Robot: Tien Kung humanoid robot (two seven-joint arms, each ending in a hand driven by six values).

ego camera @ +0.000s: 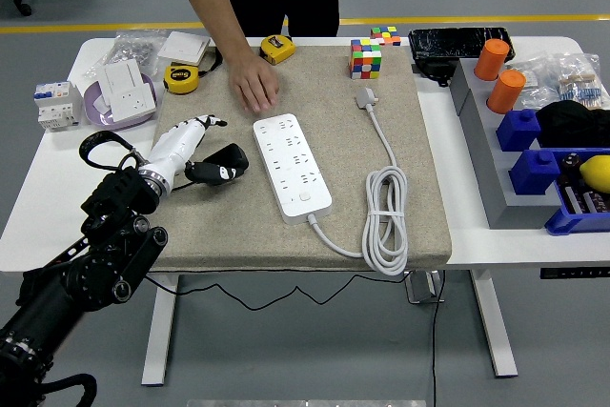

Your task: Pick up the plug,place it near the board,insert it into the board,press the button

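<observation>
The plug point(221, 165), a black adapter block, lies on the beige mat point(238, 226) just left of the white power board point(292, 165), apart from it. We see the left hand point(183, 143) beside and partly over the plug's left end, fingers loosely spread, tips pointing toward the person's hand; whether any finger grips the plug we cannot tell, and it reads as not held. The right arm is out of view.

At the far side a person rests one hand point(254, 86) flat on the mat just beyond the board's far end, not on it.

The risk, as we judge it: with nobody pinning the board, a push from the plug could slide or twist it on the mat, and the prongs could miss the sockets.

The plug's long axis runs roughly left to right, right end tipped slightly up-frame toward the board. The board's long axis runs diagonally, far-left to near-right.
</observation>
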